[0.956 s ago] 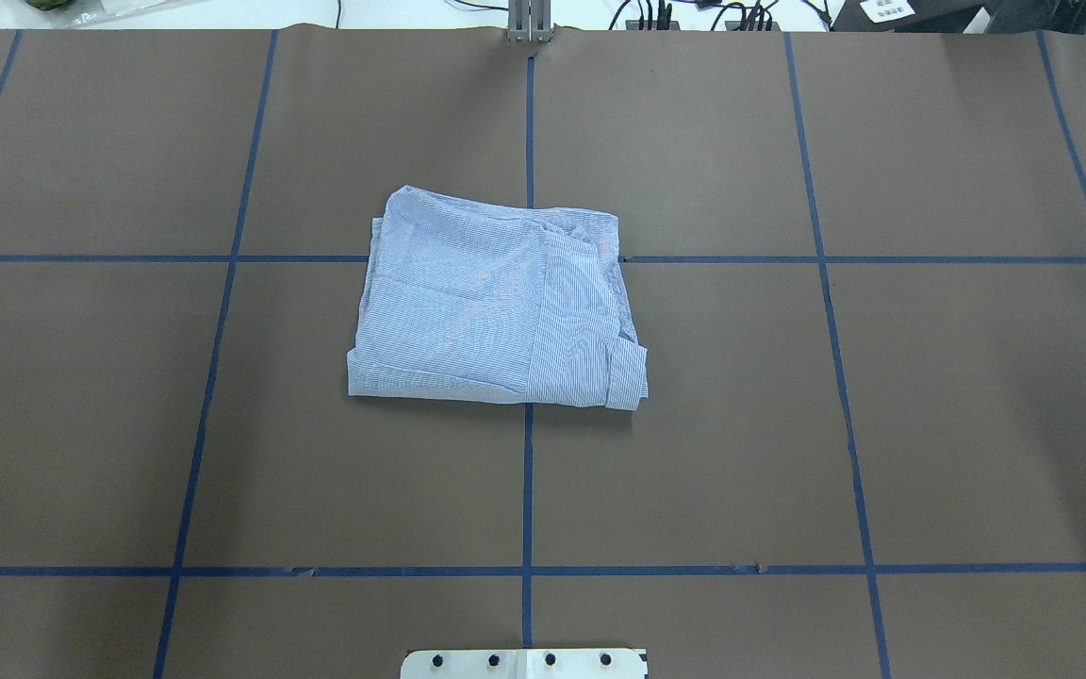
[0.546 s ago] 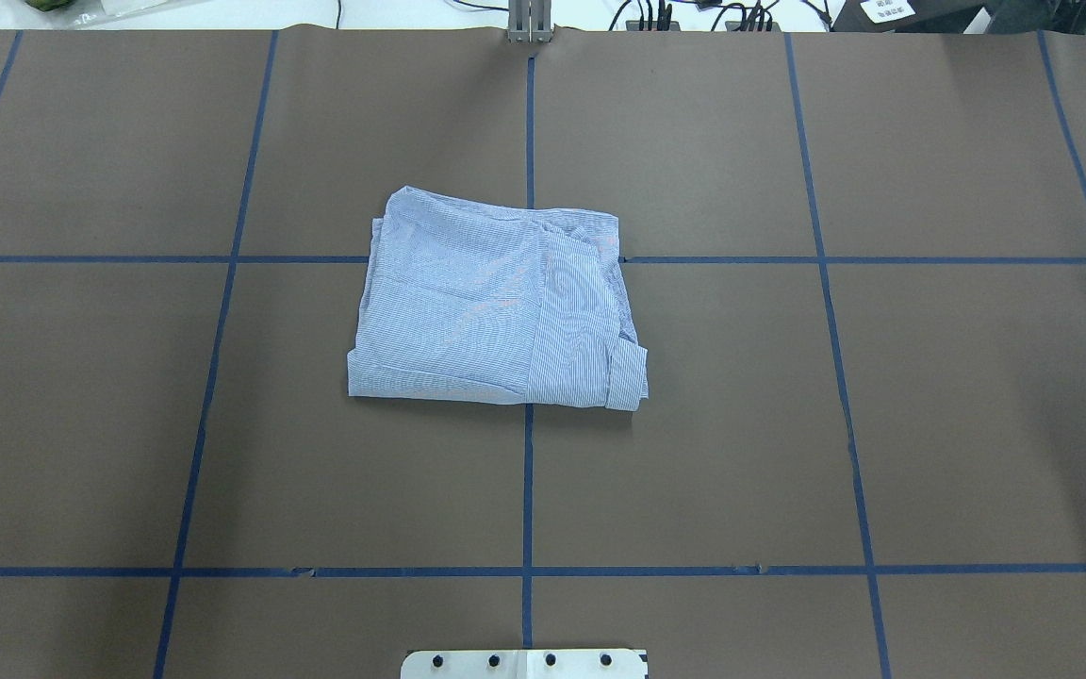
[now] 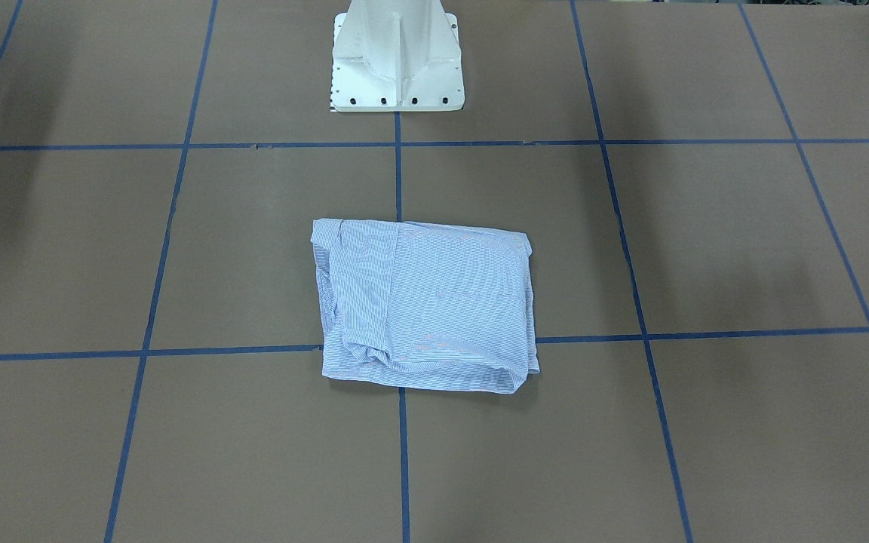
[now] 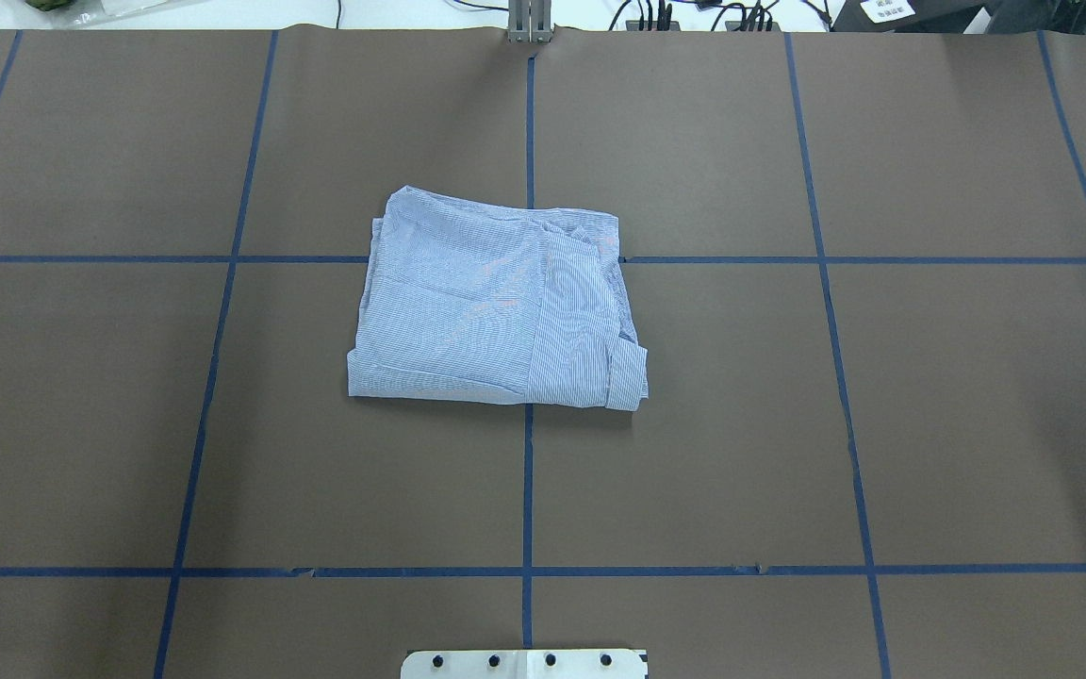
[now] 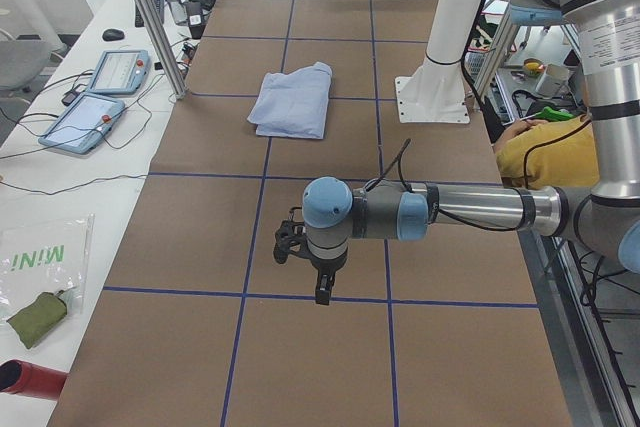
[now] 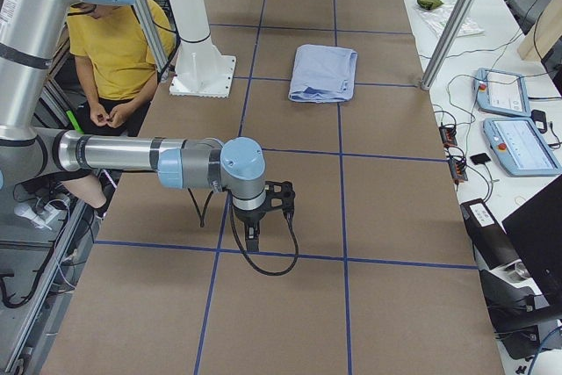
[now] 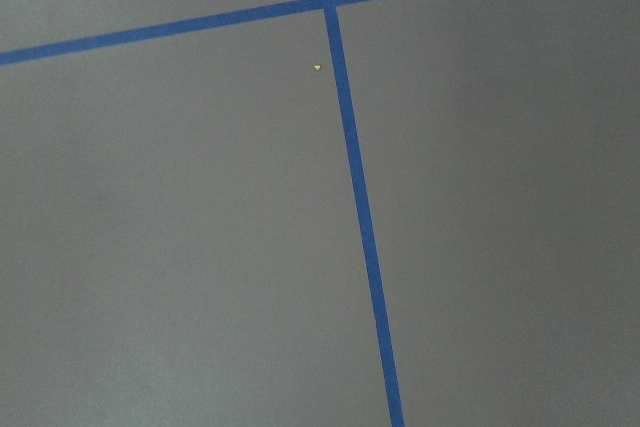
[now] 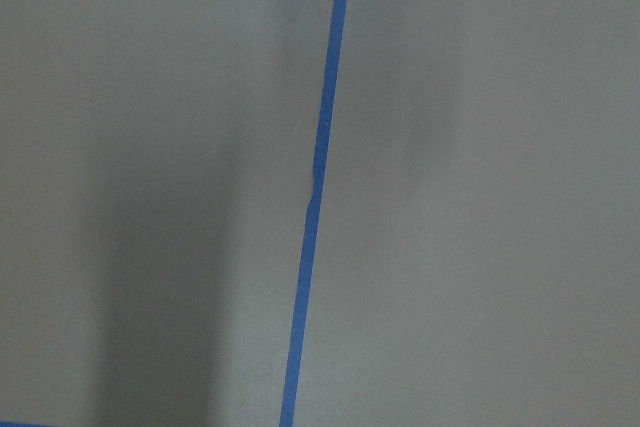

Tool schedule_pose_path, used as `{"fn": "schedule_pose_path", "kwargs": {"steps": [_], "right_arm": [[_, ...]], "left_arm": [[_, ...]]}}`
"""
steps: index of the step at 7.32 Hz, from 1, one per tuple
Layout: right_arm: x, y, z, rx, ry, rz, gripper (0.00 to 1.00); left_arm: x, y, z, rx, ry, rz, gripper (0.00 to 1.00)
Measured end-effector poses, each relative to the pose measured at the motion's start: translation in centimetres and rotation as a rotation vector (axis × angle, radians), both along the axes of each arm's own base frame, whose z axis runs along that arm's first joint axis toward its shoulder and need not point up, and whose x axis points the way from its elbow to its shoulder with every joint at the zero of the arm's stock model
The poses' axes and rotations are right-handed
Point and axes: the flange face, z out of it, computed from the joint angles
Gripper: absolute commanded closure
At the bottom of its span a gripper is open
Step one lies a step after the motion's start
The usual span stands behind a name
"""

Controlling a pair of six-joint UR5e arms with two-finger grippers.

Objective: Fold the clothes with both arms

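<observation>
i can't tell how far either claw is spread: the left claw point(image 5: 318, 269) and right claw point(image 6: 263, 208) show only in the side views, hanging over bare brown counter point(image 4: 882, 424), holding nothing. the shirt point(image 4: 496, 302), soft striped cotton, lies folded into a rumpled rectangle mid-counter, across the blue tape lines point(image 4: 527, 481), well apart from both.

Shirt point(image 4: 496, 306) collar, buttons folded under, both end effectors' open/shut state unclear, side views only
</observation>
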Motion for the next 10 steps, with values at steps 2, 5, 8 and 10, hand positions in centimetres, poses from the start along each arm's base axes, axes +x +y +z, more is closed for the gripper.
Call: {"fn": "schedule_pose_path", "kwargs": {"steps": [2,5,8,10], "right_arm": [[0.0,0.0,0.0,0.0,-0.003,0.0,0.0],[0.0,0.0,0.0,0.0,-0.006,0.0,0.0],[-0.1,-0.1,0.0,0.001,-0.007,0.001,0.0],[-0.1,-0.1,-0.1,0.002,-0.01,0.001,0.0]], "left_arm": [[0.0,-1.0,-0.7,0.011,-0.005,-0.006,0.0],[0.0,-1.5,-1.2,0.031,-0.002,-0.002,0.0],[0.0,-1.4,-0.3,0.018,-0.019,-0.002,0.0],[0.0,-1.4,-0.2,0.017,-0.019,-0.004,0.0]]}}
